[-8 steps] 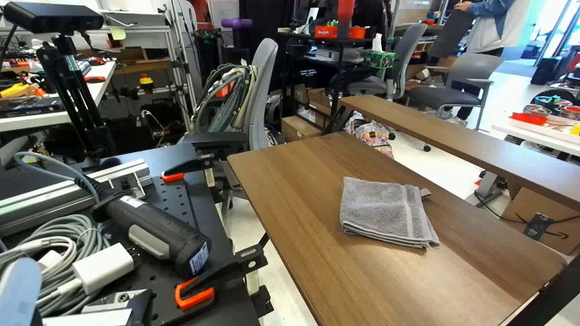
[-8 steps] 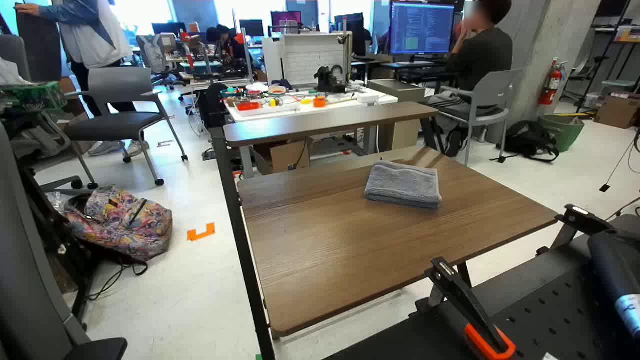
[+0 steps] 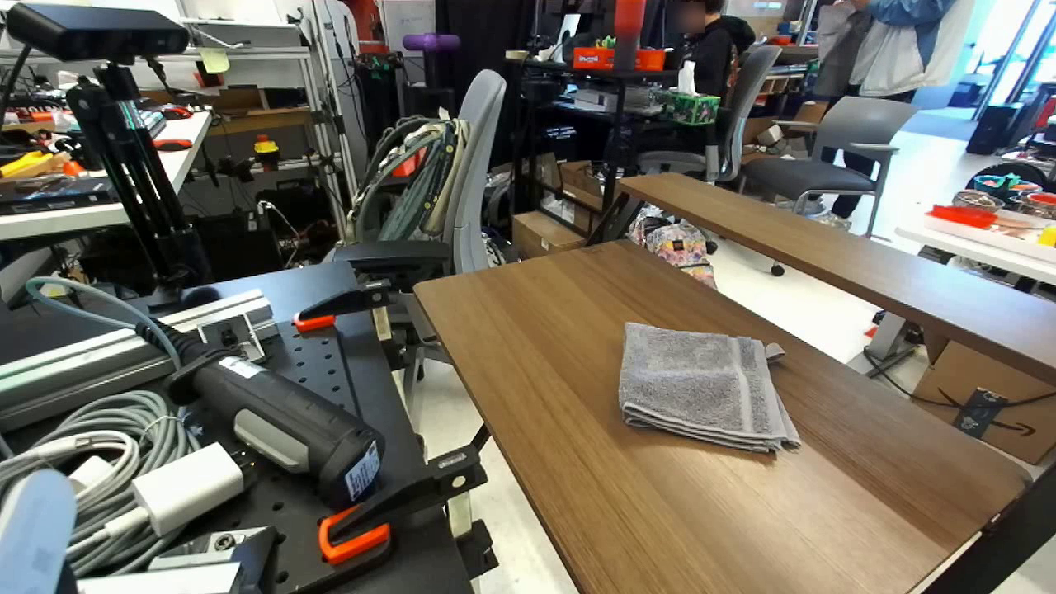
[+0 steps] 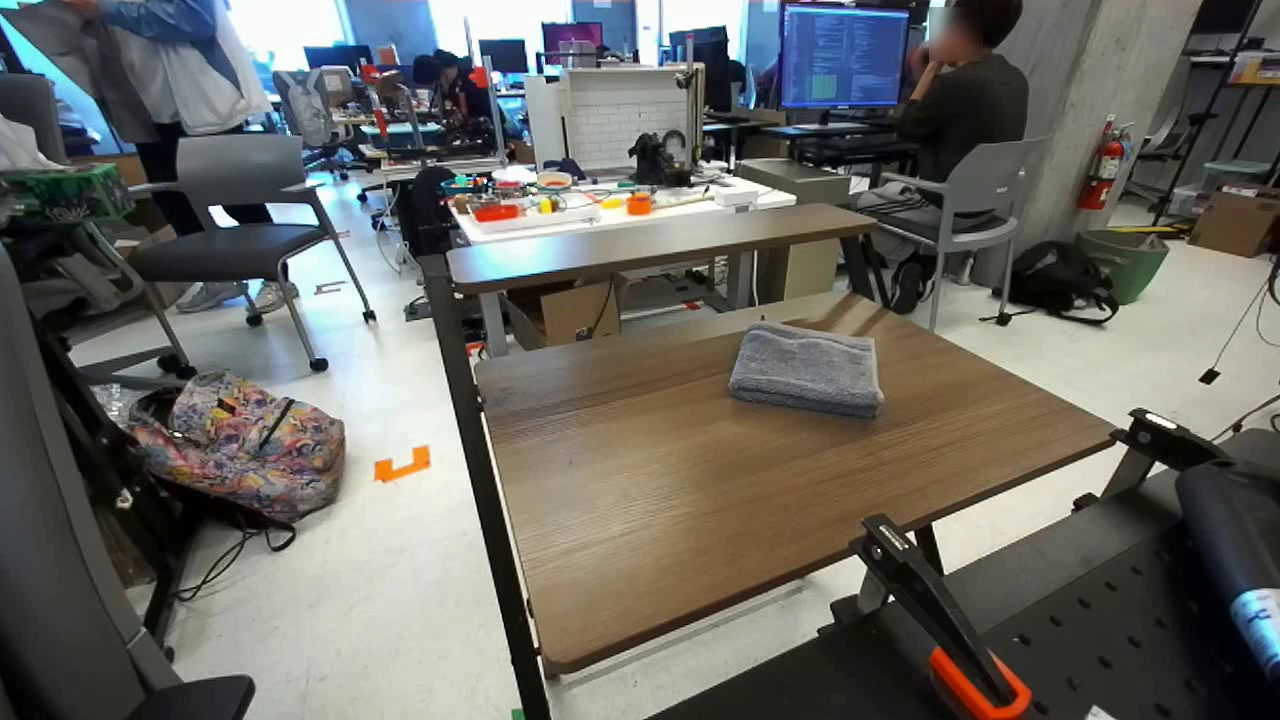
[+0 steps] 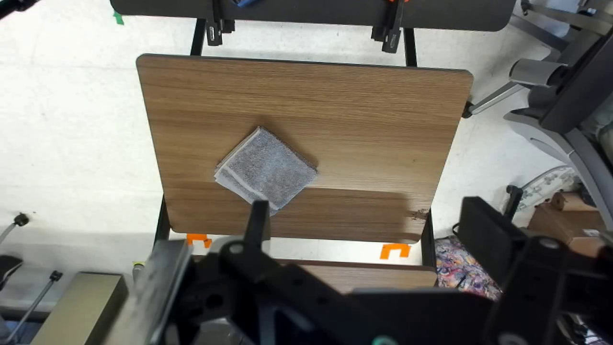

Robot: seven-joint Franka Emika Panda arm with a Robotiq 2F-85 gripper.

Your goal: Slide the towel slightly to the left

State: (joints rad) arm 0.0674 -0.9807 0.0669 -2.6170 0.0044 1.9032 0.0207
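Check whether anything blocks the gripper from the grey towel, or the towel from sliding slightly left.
Nothing visible does. In the wrist view, no object shows between the open gripper and the folded grey towel; in every view, only wood-grain tabletop lies directly left of the towel.

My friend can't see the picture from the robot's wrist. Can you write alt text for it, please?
A folded grey towel lies turned like a diamond on a brown wood-grain table, seen from above. The robot's open black gripper juts up from the bottom edge, jaws wide apart, holding nothing.
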